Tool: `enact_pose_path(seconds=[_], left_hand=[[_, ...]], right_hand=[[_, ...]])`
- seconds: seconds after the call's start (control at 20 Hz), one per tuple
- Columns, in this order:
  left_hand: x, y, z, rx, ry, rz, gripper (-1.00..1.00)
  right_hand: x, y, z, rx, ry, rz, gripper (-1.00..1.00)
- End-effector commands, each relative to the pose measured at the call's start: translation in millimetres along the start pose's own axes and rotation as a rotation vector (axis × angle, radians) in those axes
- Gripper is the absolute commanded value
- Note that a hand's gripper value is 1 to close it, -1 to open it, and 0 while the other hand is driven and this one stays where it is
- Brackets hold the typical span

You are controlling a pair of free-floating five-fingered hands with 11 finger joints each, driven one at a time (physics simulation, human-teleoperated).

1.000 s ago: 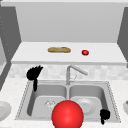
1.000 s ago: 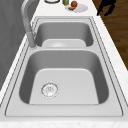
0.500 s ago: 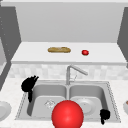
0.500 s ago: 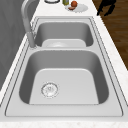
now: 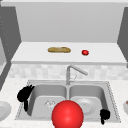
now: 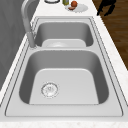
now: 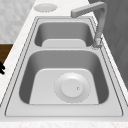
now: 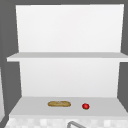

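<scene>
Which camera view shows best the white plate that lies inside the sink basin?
The right side view: the plate lies whole and near on the floor of the closest basin. The front view shows it partly behind the red ball; the left side view shows a sliver beyond the divider.

I see a double sink (image 5: 110,100) with its faucet (image 5: 71,72) behind the divider. A plate (image 7: 72,87) lies in the right basin. My left hand (image 5: 24,95) hangs over the sink's left rim, my right hand (image 5: 104,115) at its front right corner. On the shelf (image 5: 32,53) behind, bread (image 5: 59,50) lies left of a tomato (image 5: 85,52).
</scene>
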Motion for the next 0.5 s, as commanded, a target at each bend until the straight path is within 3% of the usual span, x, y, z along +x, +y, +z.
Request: enact_pose_path(seconds=[0.0,0.1,0.2,0.45], left_hand=[[-1.8,-27.8,15.7,-0.027,-0.015,0.031,-1.0],[-8.2,-38.8,23.1,-0.023,0.004,0.053,-1.0],[-13.3,-46.6,31.7,0.001,0.005,0.056,-1.0],[-16.9,-59.7,35.5,0.002,0.009,0.089,-1.0]], right_hand=[[0.0,0.0,0.0,0.0,0.0,0.0,0.0],[0.0,0.0,0.0,0.0,0.0,0.0,0.0],[0.0,0.0,0.0,0.0,0.0,0.0,0.0],[0.0,0.0,0.0,0.0,0.0,0.0,0.0]])
